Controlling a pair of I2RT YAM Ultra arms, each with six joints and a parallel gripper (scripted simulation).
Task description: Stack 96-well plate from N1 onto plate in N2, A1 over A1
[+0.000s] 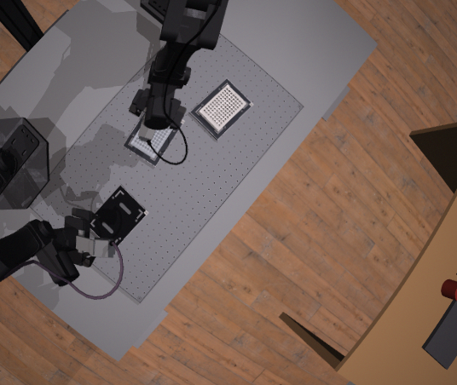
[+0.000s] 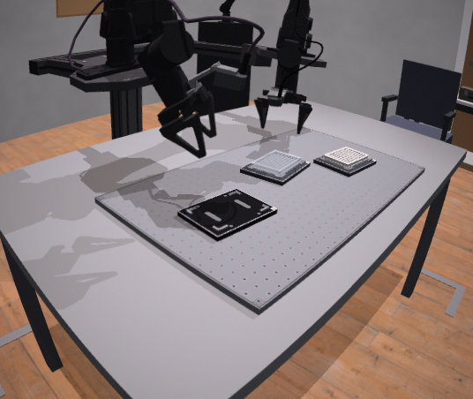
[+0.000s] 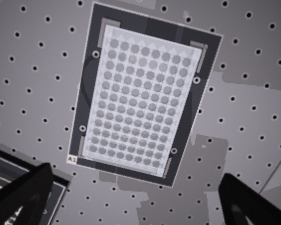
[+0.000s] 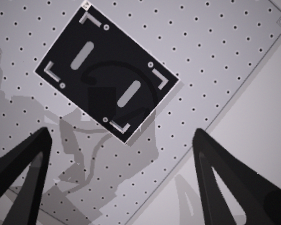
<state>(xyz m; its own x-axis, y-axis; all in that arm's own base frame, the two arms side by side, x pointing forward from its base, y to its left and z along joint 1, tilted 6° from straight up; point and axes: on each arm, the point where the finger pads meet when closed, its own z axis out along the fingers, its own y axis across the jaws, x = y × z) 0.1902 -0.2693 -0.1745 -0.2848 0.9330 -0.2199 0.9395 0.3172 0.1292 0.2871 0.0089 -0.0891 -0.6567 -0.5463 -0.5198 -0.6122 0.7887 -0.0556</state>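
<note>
A translucent 96-well plate (image 1: 153, 142) (image 2: 276, 162) sits flat in its black nest in the middle of the perforated board. The left wrist view shows it from above (image 3: 140, 101), with the nest's A1 label (image 3: 72, 159) at the lower left corner. My left gripper (image 2: 281, 116) (image 3: 137, 175) is open and empty, hovering high above this plate. A white 96-well plate (image 1: 222, 106) (image 2: 346, 157) sits in the neighbouring nest. My right gripper (image 2: 191, 128) (image 4: 122, 134) is open and empty, above a third nest.
The third nest (image 1: 118, 213) (image 2: 228, 213) (image 4: 107, 79) is black and holds nothing. All three nests stand on the perforated board (image 2: 271, 221). A corner of the white plate's nest shows in the left wrist view (image 3: 20, 186). A chair (image 2: 425, 97) stands beyond the table.
</note>
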